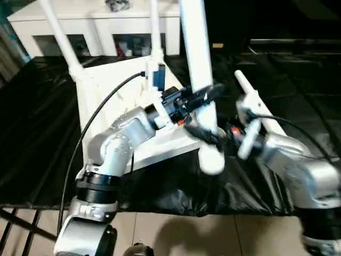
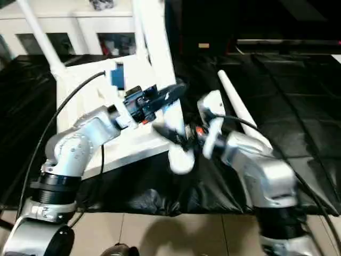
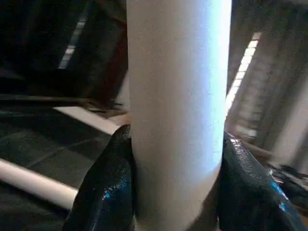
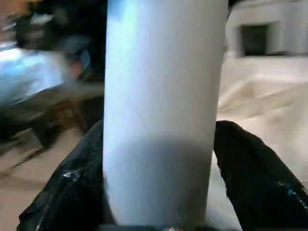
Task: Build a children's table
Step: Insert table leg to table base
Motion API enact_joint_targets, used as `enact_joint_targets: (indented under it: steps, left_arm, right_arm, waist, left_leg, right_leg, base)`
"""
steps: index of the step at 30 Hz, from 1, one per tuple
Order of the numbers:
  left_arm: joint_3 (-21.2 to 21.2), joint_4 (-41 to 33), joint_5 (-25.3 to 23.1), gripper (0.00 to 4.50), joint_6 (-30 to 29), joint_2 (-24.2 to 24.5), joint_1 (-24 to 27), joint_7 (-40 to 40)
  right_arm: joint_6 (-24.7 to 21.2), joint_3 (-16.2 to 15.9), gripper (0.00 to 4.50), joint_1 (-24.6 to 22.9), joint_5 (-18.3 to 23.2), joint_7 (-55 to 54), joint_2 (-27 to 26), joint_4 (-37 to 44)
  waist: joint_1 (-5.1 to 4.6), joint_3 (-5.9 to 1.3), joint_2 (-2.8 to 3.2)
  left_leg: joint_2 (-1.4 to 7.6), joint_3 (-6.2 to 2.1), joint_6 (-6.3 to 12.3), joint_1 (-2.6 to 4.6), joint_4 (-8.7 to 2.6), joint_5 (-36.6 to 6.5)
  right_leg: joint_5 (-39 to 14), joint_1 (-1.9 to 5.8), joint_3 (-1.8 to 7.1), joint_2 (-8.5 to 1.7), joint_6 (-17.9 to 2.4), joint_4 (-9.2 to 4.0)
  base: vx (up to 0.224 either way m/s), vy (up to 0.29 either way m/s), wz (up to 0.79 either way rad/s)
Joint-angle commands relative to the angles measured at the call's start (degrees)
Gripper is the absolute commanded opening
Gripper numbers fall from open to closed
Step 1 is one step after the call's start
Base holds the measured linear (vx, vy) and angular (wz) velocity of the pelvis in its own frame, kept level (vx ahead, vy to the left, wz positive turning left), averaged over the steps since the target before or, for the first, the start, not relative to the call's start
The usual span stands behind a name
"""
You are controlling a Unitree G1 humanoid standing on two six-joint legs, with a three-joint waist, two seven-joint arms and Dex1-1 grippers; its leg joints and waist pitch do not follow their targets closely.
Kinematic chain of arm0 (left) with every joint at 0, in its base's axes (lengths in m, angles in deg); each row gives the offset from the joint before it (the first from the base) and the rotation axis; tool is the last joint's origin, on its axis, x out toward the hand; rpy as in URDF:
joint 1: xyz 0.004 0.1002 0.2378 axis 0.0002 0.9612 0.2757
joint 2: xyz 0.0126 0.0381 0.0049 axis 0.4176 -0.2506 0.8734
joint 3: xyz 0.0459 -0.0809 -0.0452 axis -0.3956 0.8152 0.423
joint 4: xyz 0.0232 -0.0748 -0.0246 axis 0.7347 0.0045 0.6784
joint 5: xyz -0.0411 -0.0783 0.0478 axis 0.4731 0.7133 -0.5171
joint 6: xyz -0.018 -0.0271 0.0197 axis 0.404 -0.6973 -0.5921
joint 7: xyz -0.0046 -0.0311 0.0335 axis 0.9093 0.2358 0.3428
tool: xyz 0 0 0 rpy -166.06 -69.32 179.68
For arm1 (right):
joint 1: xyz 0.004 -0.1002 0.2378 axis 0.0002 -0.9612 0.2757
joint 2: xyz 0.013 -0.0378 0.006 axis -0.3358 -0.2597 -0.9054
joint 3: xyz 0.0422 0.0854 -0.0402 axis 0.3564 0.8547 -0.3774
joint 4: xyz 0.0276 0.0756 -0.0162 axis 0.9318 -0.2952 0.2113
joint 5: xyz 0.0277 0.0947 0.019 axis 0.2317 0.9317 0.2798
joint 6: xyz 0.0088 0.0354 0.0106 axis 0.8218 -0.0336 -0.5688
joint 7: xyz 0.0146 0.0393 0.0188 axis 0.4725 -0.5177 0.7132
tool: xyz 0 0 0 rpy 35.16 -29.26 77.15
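Standing btwn both claws' fingers: white leg point(image 1: 198, 64), left claw point(image 3: 175, 192) gripping.

A: What lies underneath?
B: A black plastic sheet point(image 1: 32, 133), wrinkled, over a tiled floor point(image 1: 176, 234).
A: And behind?
B: A white cabinet point(image 1: 96, 24) with open compartments — small items inside, perhaps toys, too blurred to tell.

Silver jointed forearms point(image 1: 125, 136), black cables point(image 1: 93, 120), black-fingered grippers point(image 1: 205, 114).
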Motion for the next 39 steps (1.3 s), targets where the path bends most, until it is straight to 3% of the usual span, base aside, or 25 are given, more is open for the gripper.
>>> enact_joint_targets:
  steps: [1, 7, 8, 13, 14, 16, 19, 28, 29, 31, 33, 35, 39]
  left_arm:
    - [-0.43, -1.72, 2.65, 1.86, -1.87, 1.46, -1.43, 4.79]
    - [-1.25, -3.39, 6.68, 1.86, -6.83, 4.05, -2.01, 13.21]
    - [-1.42, -3.61, 6.96, 1.86, -7.17, 4.23, -1.95, 14.02]
    - [-2.48, -3.92, 7.71, 1.86, -8.38, 5.05, -1.67, 16.62]
    - [-2.41, -4.01, 7.88, 1.86, -8.58, 5.02, -1.63, 16.91]
    - [-2.31, -4.15, 7.98, 1.86, -8.86, 4.99, -1.57, 17.19]
    - [-2.19, -4.36, 7.78, 1.86, -8.95, 4.98, -1.51, 17.66]
    - [-2.21, -3.09, 5.63, 1.86, -7.39, 4.26, -1.84, 15.84]
    - [-1.63, -2.27, 5.57, 2.56, -7.67, 3.68, -2.25, 14.26]
    - [-1.03, -2.19, 6.13, 2.56, -7.93, 3.3, -2.38, 13.65]
    - [-1.49, -3.08, 4.61, 2.76, -6.36, 3.32, -1.96, 12.98]
    - [-2.09, -3.62, 0.04, 3.03, -2.04, 2.38, -1.43, 8.79]
    - [-2.28, -1.8, -9.08, 3.03, 2.58, -0.32, -1.76, -5.29]
  right_arm:
    - [-1.75, -0.67, 3.26, 0.11, 1.73, 3.25, 1.58, 1.86]
    - [-5.28, -3.4, 3.26, -0.41, 4.52, 10.68, 6.44, 3.74]
    - [-5.66, -3.45, 2.92, -0.45, 5.03, 11.12, 6.64, 3.94]
    - [-7.96, -3.95, 2.74, -0.49, 7.95, 13.21, 7.81, 4.68]
    - [-8.1, -4.18, 2.49, -0.62, 8.06, 13.46, 7.97, 4.84]
    - [-8.21, -4.45, 2.49, -0.79, 8.1, 13.67, 8.12, 4.97]
    - [-8.51, -5.04, 2.1, -1.24, 8.22, 13.85, 8.36, 5.25]
    - [-7.43, -5.26, 1.89, -1.58, 7.07, 11.43, 7.74, 5.61]
    - [-7.02, -5.11, 1.89, -1.75, 6.7, 10.69, 7.46, 5.8]
    - [-6.03, -4.7, 1.89, -2.0, 6.02, 9.01, 6.59, 5.95]
    - [-4.64, -4.4, 1.89, -2.08, 4.92, 7.28, 5.69, 5.9]
    - [-2.08, -4.01, 1.89, -1.65, 2.15, 2.51, 3.47, 5.15]
    - [3.69, -3.76, 1.89, -0.04, -5.49, -11.02, -3.07, 2.58]
  waist:
    - [0.06, -4.23, -1.0]
    - [0.08, -4.14, -1.05]
    - [0.04, -4.1, -1.03]
    - [0.1, -4.16, -1.11]
    - [0.11, -4.14, -1.1]
    - [0.12, -4.16, -1.17]
    - [0.16, -4.15, -1.19]
    - [0.13, -4.25, -1.33]
    - [0.16, -4.23, -1.27]
    - [0.17, -4.23, -1.18]
    - [0.1, -4.22, -1.19]
    - [-0.14, -4.16, -1.27]
    - [-0.44, -4.07, -1.3]
  left_leg:
    - [1.88, -0.61, 3.48, 1.98, -3.38, -8.23]
    - [1.99, -0.57, 2.74, 2.07, -3.45, -8.82]
    - [2.05, -0.58, 2.65, 2.09, -3.49, -8.89]
    - [2.0, -0.59, 2.28, 2.15, -3.48, -9.15]
    - [2.01, -0.57, 2.21, 2.11, -3.47, -9.08]
    - [2.02, -0.59, 2.24, 2.09, -3.45, -8.88]
    - [1.97, -0.54, 2.18, 2.07, -3.4, -8.77]
    - [2.0, -0.54, 2.38, 2.06, -3.33, -7.87]
    - [1.98, -0.52, 2.44, 2.06, -3.32, -7.91]
    - [2.05, -0.55, 2.19, 2.03, -3.32, -7.91]
    - [1.98, -0.59, 1.74, 2.05, -3.38, -8.47]
    - [2.04, -0.68, 1.06, 2.0, -3.53, -8.99]
    - [2.05, -0.7, -0.58, 2.15, -3.73, -10.7]
  right_leg:
    - [-3.33, 2.57, 2.12, -2.67, -14.11, -4.0]
    - [-5.44, 2.43, 2.19, -2.72, -14.17, -4.12]
    - [-5.78, 2.3, 2.22, -2.74, -14.14, -4.18]
    - [-7.12, 2.32, 2.2, -2.73, -13.99, -4.25]
    - [-7.0, 2.3, 2.22, -2.73, -14.02, -4.24]
    - [-6.94, 2.31, 2.21, -2.77, -14.0, -4.21]
    - [-7.34, 2.28, 2.23, -2.8, -13.88, -4.29]
    - [-6.34, 2.28, 2.23, -2.77, -13.91, -4.17]
    - [-6.4, 2.27, 2.24, -2.76, -13.89, -4.17]
    - [-6.55, 2.25, 2.24, -2.82, -13.85, -4.17]
    - [-7.29, 2.21, 2.21, -2.81, -13.6, -4.24]
    - [-7.92, 2.22, 2.22, -2.82, -12.62, -4.47]
    - [-10.53, 2.0, 2.23, -2.88, -11.19, -4.74]
  base:
    - [0.0, 0.0, 0.0]
    - [0.0, 0.0, 0.0]
    - [0.0, 0.0, 0.0]
    - [0.0, 0.0, 0.0]
    - [0.0, 0.0, 0.0]
    - [0.0, 0.0, 0.0]
    - [0.0, 0.0, 0.0]
    - [0.0, 0.0, 0.0]
    - [0.0, 0.0, 0.0]
    - [0.0, 0.0, 0.0]
    - [0.0, 0.0, 0.0]
    - [0.0, 0.0, 0.0]
    - [0.0, 0.0, 0.0]
